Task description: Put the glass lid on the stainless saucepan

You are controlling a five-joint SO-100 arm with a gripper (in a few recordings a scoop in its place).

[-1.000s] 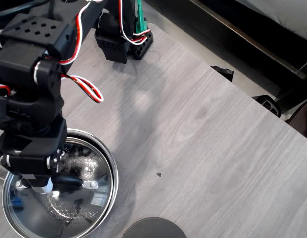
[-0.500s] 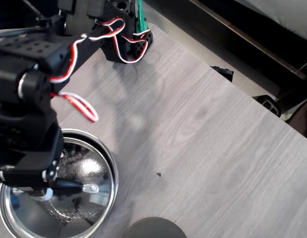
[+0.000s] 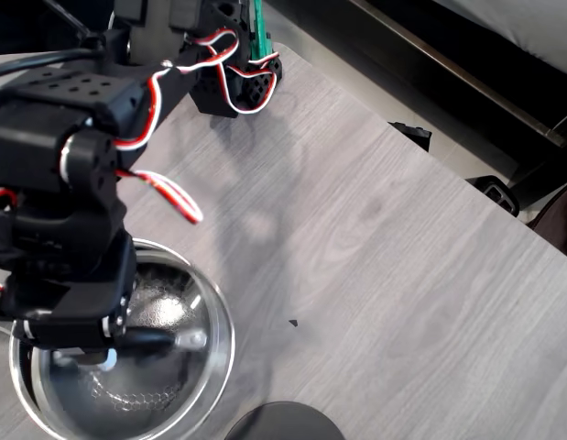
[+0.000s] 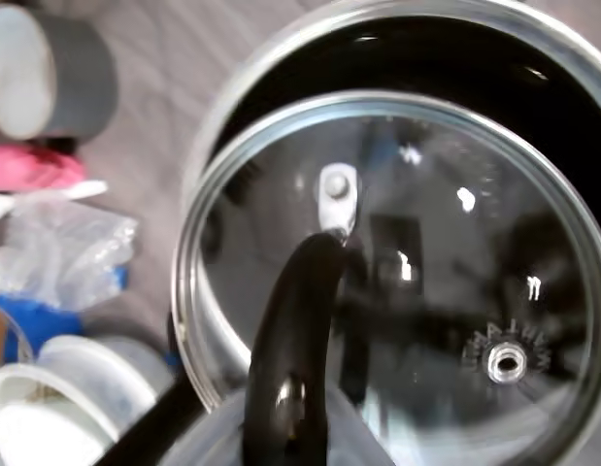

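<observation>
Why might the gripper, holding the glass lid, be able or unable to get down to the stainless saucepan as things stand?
Probably able: the gripper holds the glass lid by its black handle directly over the stainless saucepan, and nothing sits between them.

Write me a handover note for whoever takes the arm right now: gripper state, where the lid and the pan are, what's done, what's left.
Gripper: shut on the black bar handle of the glass lid, at the left edge of the overhead view.
Glass lid: held over the stainless saucepan. In the wrist view its metal rim sits off-centre within the pan's rim, with a dark gap along the top.
Done: lid picked up and brought over the pan.
Left: centre the lid, lower it until it seats, open the gripper, lift clear. Whether the lid already touches the pan cannot be told.
A dark grey disc lies at the table's bottom edge.
</observation>
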